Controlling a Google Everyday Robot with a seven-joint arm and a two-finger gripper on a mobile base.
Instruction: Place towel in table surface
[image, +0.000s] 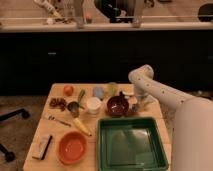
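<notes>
My gripper (135, 106) hangs low over the right part of the wooden table (46, 131), just right of a dark red bowl (118, 106). The white arm (165, 95) reaches in from the lower right and bends down to it. A small grey-white thing (128, 93) lies on the table just behind the gripper; I cannot tell if it is the towel. A pale blue lump (98, 92) lies behind a white cup (93, 105). The gripper holds nothing.
A large green tray (132, 145) fills the front right. An orange bowl (73, 147), a banana (81, 126), a metal cup (74, 108), an orange (68, 89), a green cup (112, 88) and a brush (44, 146) stand on the table. A dark counter (100, 50) runs behind.
</notes>
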